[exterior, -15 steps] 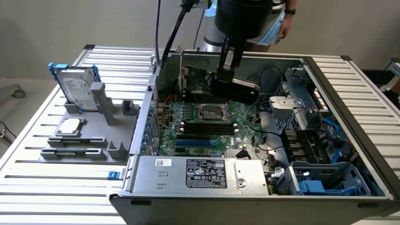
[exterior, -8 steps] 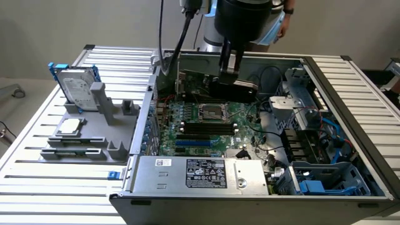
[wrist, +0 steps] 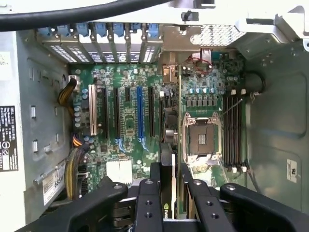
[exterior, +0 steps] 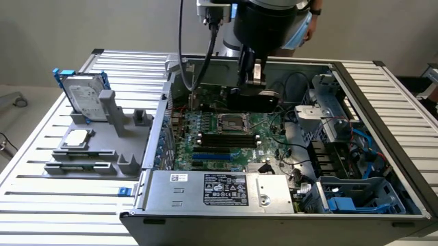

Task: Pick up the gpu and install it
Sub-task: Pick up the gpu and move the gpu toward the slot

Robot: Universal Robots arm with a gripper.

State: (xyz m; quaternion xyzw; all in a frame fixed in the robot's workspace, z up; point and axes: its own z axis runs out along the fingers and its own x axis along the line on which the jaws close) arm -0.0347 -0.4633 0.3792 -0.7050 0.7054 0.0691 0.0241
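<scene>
The gpu [exterior: 257, 101] hangs edge-down inside the open computer case [exterior: 157, 133], above the far part of the green motherboard [exterior: 255, 123]. My gripper [exterior: 252, 84] is shut on the card from above. In the wrist view the gpu [wrist: 167, 154] runs edge-on between my two black fingers [wrist: 155, 181], its black face on one side and its thin green board edge on the other. My gripper [wrist: 170, 168] holds it over the area between the expansion slots [wrist: 140, 111] and the CPU socket [wrist: 200, 135]. The card stands clear of the board, with no slot touching it.
A grey fixture [exterior: 89, 154] at the exterior view's left holds a hard drive in a blue frame [exterior: 85, 95] and a small silver chip [exterior: 77, 137]. The power supply [exterior: 219, 189] fills the case's near end, and drive cages [exterior: 342, 107] line its right. A person [exterior: 309, 20] stands behind the arm.
</scene>
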